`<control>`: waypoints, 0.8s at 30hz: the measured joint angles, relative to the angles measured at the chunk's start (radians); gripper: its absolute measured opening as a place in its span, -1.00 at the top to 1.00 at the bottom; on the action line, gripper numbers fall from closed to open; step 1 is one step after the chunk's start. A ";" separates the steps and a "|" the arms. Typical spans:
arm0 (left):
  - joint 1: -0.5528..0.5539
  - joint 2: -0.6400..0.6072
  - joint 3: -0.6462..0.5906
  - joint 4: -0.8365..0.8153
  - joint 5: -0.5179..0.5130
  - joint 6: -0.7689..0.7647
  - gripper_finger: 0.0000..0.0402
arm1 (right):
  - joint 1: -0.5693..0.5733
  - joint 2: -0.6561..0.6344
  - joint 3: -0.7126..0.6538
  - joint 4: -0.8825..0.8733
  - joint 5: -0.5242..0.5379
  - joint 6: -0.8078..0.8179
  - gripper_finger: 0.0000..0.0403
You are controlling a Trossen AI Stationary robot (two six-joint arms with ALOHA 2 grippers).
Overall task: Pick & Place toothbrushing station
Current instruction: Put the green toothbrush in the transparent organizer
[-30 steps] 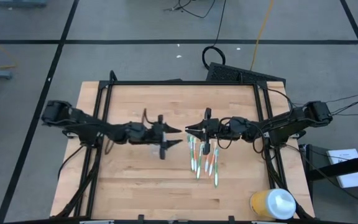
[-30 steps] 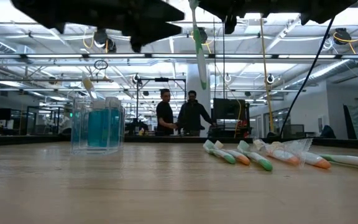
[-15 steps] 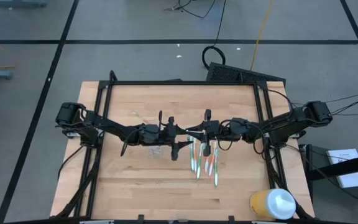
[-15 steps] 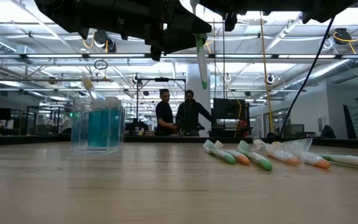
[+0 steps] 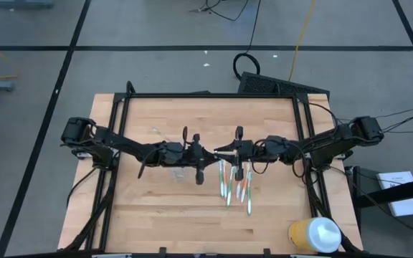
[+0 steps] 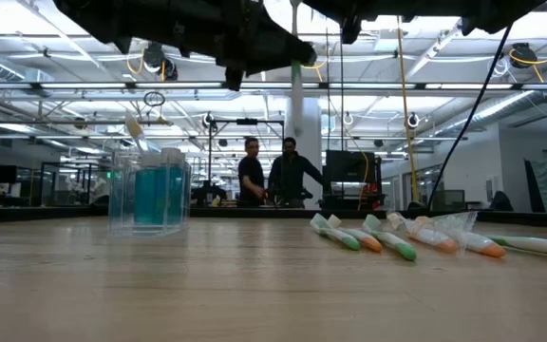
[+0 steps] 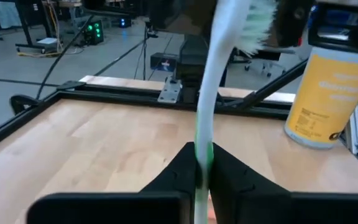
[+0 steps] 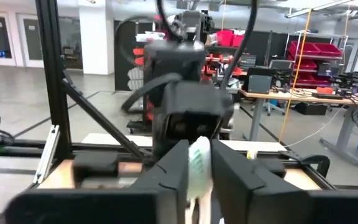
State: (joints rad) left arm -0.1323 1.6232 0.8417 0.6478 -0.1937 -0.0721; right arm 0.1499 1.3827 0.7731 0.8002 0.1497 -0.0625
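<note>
I see green-and-white toothbrush (image 7: pixel 205 118) mid-air above table centre, now pinched by left gripper (image 7: pixel 201 163), whose fingers were spread a second ago. Right gripper (image 8: pixel 197 163) is releasing brush head end. Clear cup (image 6: pixel 148 197) unmoved, spare toothbrushes (image 6: pixel 402 235) too.

Clear cup (image 6: pixel 149 194) with blue tubes (image 6: pixel 155 195) stands left on worktop (image 6: pixel 254 285); toothbrushes (image 6: pixel 402 235) lie right; two people (image 6: pixel 273 174) far behind.

No legible text — labels blurred
</note>
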 joint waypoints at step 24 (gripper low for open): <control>-0.186 -0.461 -0.591 0.388 -0.286 -0.155 0.91 | 0.041 -0.138 -0.002 -0.200 0.037 0.050 -0.13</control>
State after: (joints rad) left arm -0.3183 1.1622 0.2506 1.0358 -0.4800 -0.2273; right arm 0.1904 1.2446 0.7712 0.6001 0.1864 -0.0124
